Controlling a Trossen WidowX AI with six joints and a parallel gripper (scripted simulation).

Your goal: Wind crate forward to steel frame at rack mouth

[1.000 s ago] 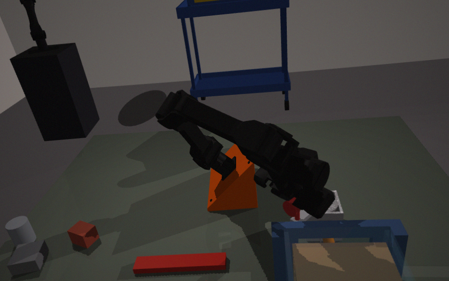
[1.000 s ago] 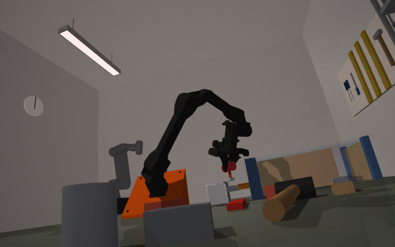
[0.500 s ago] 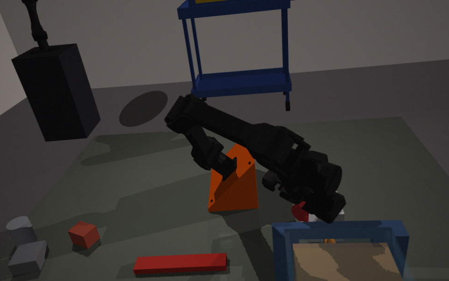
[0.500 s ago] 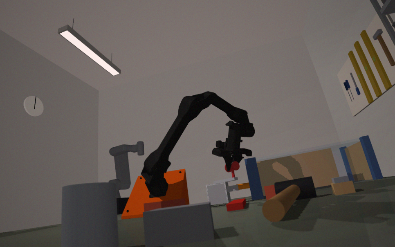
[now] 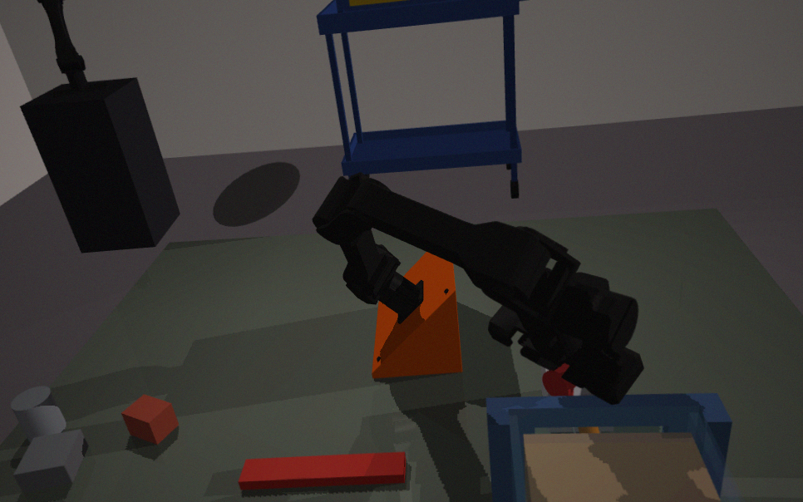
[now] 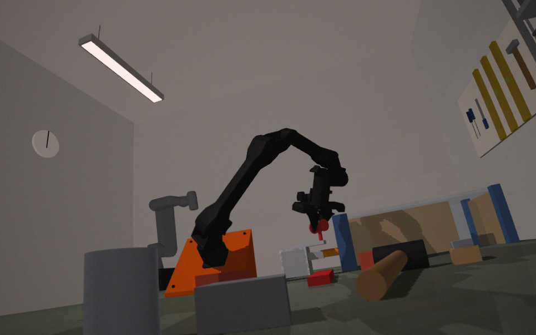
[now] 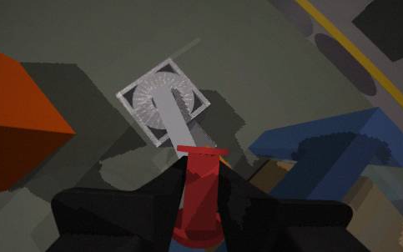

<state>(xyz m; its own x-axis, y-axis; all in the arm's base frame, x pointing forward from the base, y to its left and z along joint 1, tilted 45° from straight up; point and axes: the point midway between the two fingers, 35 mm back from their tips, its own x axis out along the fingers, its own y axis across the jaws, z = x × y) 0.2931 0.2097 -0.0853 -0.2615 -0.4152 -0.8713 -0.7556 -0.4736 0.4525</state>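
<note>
"Where are we?"

"Mid-wind, I'd judge. My gripper is clenched on the handle's red knob, and the grey crank reaches over the winch, low centre-right in the exterior view. The key looks seated, though its hole is covered."

"And the crate?"

"The tan crate is at lower right in the top view, behind the blue frame. It looks flat; I can see a bit of orange strap between them, so I reckon there's a gap left."

"So what's left?"

"More winding until the front meets the frame, watching for tipping, then letting go and backing off. I can't tell how many turns."
</note>
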